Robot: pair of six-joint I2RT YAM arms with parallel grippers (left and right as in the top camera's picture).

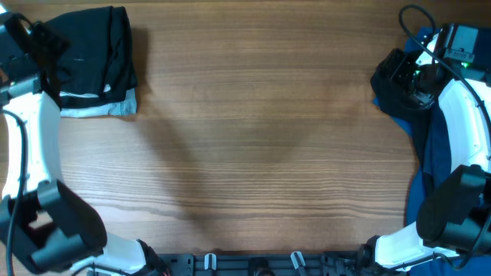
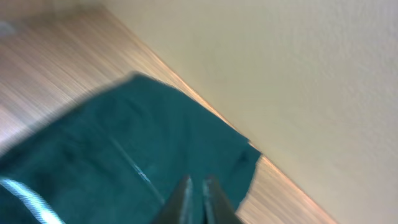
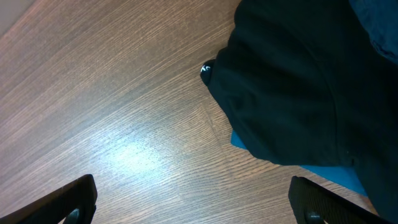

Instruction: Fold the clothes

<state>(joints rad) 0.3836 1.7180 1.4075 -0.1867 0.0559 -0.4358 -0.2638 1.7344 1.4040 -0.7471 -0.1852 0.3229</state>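
The stack (image 1: 96, 54) is sitting folded at 10 o'clock on the bench (image 1: 261, 138), dark cloth on a pale layer. The left claw (image 2: 196, 190) is hanging over it, fingers (image 2: 181, 196) pinched nearly together with nothing showing between them, though that view is smearing badly. Over at 3 o'clock the pile (image 1: 426, 153) is lying unfolded at the bench edge, and the right claw (image 3: 193, 193) is hovering just off it, spread wide and gripping nothing. From the right wrist, a dark garment (image 3: 298, 81) is draping over a blue cloth (image 3: 323, 169), its rounded edge bulging toward 9 o'clock. So the job is looking partly done, and I'm reading the step in hand as fetching the next piece. To do it well, the right claw is wanting to come down on the dark garment's near edge alone, pinching that layer and not the blue cloth beneath, then dragging it toward the middle of the bench so it's spreading flat. The left claw is needing to open and come across for the opposite corner, holding the cloth taut between the two
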